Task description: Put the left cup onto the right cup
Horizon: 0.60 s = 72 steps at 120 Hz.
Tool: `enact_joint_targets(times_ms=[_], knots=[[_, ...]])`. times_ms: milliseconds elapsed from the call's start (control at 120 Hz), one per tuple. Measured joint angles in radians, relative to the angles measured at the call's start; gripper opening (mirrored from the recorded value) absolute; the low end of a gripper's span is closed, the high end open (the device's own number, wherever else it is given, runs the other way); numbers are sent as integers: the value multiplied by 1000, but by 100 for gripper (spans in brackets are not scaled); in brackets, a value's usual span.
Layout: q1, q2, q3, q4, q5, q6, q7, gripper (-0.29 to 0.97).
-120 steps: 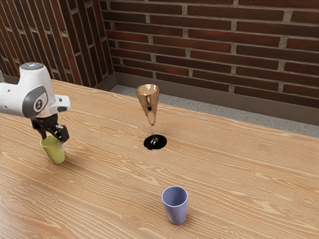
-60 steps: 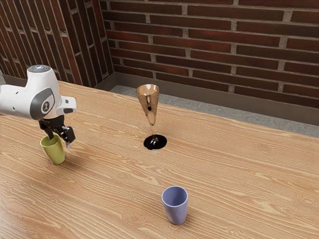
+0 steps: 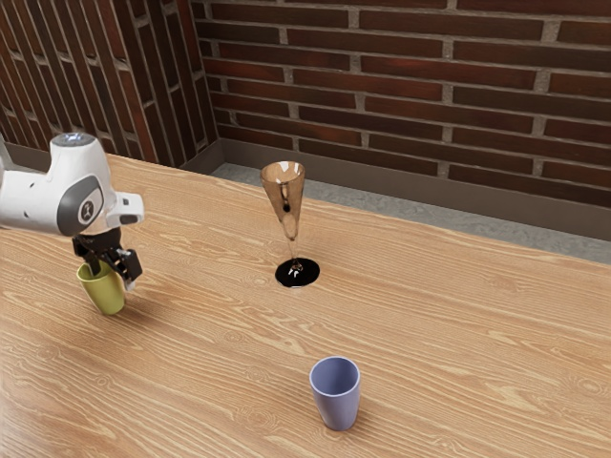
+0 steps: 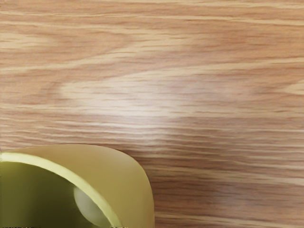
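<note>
A red brick wall (image 3: 430, 86) runs behind the scene and turns a corner at the exterior view's left; in front of it lies a wide wooden table (image 3: 458, 305) with strong grain, which the wrist view (image 4: 190, 71) also shows close up. The white arm (image 3: 52, 196) comes in from the exterior view's left and bends down toward the table's near-left part. A tall stemmed glass (image 3: 284, 205) stands upright on a round black foot near the middle of the table, well apart from the arm. The blue cup (image 3: 335, 391) stands upright and open-topped toward the front of the table, at the exterior view's right of the arm and well apart from both the glass and the green cup. The green cup (image 3: 103, 291) sits at the exterior view's left, directly under the hand; it stands upright on the table. In the wrist view the green cup (image 4: 109, 175) shows its curved rim and hollow inside, close under the hand. The black gripper (image 3: 110, 273) is open at the green cup's rim, its fingers apart on either side of the wall of the cup.
</note>
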Motion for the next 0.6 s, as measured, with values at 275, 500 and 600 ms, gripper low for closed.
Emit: enact_joint_targets(times_ms=[275, 500, 600], knots=[[3, 12, 0, -1, -6, 13, 4, 34], [3, 19, 0, -1, -27, 16, 5, 4], [3, 21, 0, -1, -37, 16, 5, -2]])
